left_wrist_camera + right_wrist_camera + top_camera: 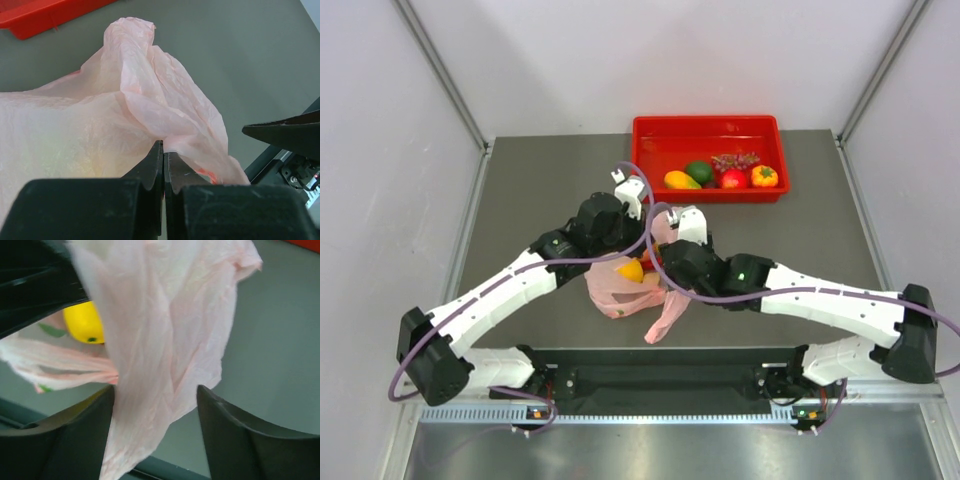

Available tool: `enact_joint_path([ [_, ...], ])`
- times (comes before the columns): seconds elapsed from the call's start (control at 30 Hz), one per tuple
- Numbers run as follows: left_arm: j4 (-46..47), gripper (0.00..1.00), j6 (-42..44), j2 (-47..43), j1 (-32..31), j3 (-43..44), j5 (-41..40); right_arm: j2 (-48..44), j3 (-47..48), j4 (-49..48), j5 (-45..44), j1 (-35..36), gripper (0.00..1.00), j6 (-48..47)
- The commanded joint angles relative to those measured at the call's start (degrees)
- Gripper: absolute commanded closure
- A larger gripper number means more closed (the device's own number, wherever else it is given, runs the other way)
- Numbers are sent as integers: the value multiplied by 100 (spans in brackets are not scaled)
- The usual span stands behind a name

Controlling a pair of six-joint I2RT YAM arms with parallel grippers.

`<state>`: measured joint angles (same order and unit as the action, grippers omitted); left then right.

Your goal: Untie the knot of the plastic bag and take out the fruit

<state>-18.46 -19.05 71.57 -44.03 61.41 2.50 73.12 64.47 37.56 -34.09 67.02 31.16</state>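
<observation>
Opening the thin pale-pink plastic bag [620,292] to get the fruit out.
From above: it lies on the grey counter [520,200] between my arms, and a round yellow fruit [631,270] peeks out. Left wrist: my left jaws are clenched on a bag fold [165,125]. Right wrist: my right jaws gape around loose plastic; I should close them, then pull gently.

I have my left arm [495,290] and right arm [830,300] both stretched forward and angled inward, so the wrists sit close together ahead of the bases. My left gripper [163,150] has its jaws pressed together, pinching a fold of the plastic bag [125,100]. My right gripper [155,405] has its fingers spread wide, with bag film hanging between them.
</observation>
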Motion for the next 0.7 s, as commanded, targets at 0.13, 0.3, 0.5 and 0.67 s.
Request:
enact_joint_path([
  [0.13,246,100,-46,-469,-18,-199,92,-95,-557,261,-924,-347,83,568],
  [0.3,255,100,-274,-574,-18,-436,461,-465,-777,243,-1003,-988,100,-91],
  [0.5,448,100,-556,-662,-35,-727,672,-711,-787,-29,-758,-1973,96,-1356],
  [0.67,711,100,-802,-697,-44,-736,611,-791,-760,-248,-591,-2780,90,-1928],
])
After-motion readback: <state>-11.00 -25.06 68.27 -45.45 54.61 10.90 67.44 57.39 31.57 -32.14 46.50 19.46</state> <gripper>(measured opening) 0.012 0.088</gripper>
